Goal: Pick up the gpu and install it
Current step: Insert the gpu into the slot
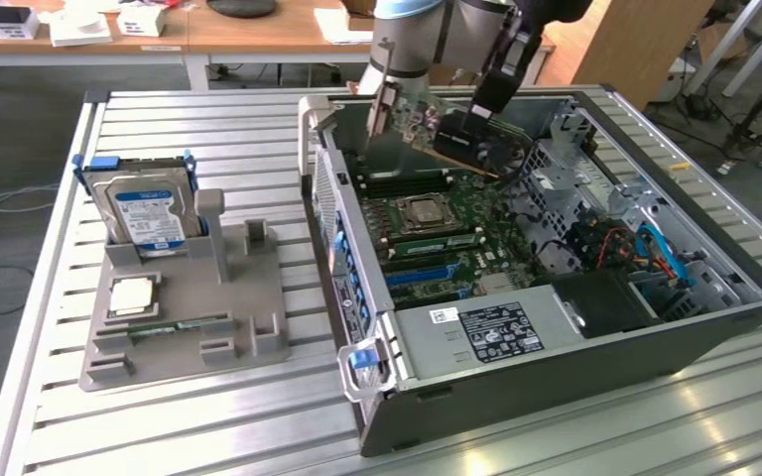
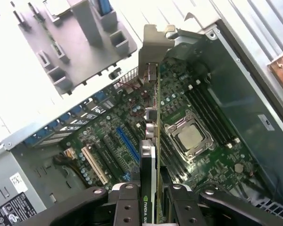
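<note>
End effector [image 2: 151,205] is being held partway open on the gpu [image 2: 151,155], with fingers clamped on both flat faces at one end. Card is being held edge-down in the air over the open computer case [image 1: 554,367], above the motherboard [image 1: 447,238] and seemingly clear of it. Long axis is being pointed straight out from the end effector, silver bracket [image 2: 155,44] at the far end, by the case's rear wall. In the exterior view the card is being carried tilted over the CPU socket [image 1: 424,210] end of the board. The blue slot [image 1: 428,281] is being seen lower and nearer the camera, so seating is judged not yet done.
</note>
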You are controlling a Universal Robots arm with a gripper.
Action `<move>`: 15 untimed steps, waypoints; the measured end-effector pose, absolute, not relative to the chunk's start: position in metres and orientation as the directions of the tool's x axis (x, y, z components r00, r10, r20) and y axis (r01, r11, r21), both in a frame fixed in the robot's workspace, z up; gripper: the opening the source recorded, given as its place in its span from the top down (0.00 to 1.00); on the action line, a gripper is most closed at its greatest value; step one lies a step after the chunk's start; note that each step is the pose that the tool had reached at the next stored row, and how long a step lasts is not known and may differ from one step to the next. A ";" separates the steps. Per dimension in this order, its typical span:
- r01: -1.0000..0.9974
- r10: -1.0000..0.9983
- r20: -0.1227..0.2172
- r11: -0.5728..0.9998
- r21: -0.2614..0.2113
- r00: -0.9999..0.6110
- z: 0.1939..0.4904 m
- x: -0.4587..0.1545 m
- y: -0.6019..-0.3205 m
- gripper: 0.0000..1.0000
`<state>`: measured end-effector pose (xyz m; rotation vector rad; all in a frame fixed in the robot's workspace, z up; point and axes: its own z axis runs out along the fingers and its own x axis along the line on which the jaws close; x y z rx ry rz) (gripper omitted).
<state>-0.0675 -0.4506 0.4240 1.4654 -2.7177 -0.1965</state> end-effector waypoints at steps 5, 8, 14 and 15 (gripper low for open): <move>-0.874 -0.881 -0.018 0.467 0.134 -0.473 0.423 -0.067 -0.451 0.73; -0.899 -0.906 -0.018 0.418 0.134 -0.424 0.422 -0.067 -0.451 0.73; -0.939 -0.946 -0.018 0.317 0.134 -0.323 0.421 -0.067 -0.451 0.73; -0.944 -0.952 -0.018 0.300 0.134 -0.305 0.421 -0.067 -0.451 0.73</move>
